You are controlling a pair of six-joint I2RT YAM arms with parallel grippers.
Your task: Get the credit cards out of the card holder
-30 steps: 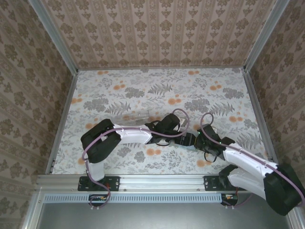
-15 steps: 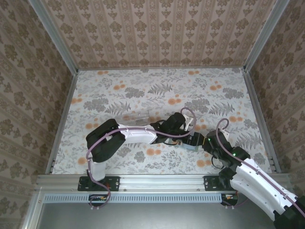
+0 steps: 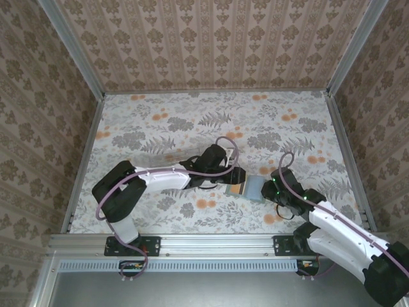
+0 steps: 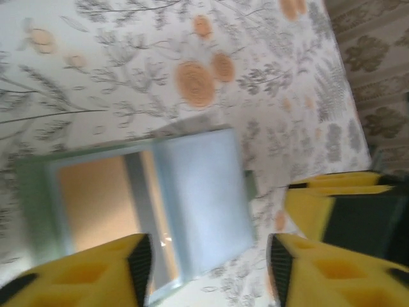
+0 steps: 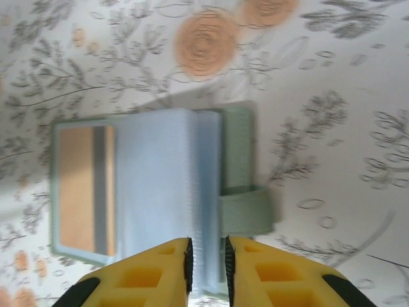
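Card holder (image 5: 153, 179): now lying open, exposing tan-orange card (image 5: 77, 185).
Right gripper (image 5: 208, 262): pinching its blue-grey flap.
Left gripper (image 4: 209, 268): spread, narrowing over holder edge.

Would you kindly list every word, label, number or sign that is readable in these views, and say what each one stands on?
None can be read.
The tan-orange card in the open card holder shows a dark stripe and no lettering; the card holder is plain too.
The table cover and the walls carry flower and leaf patterns, no writing.
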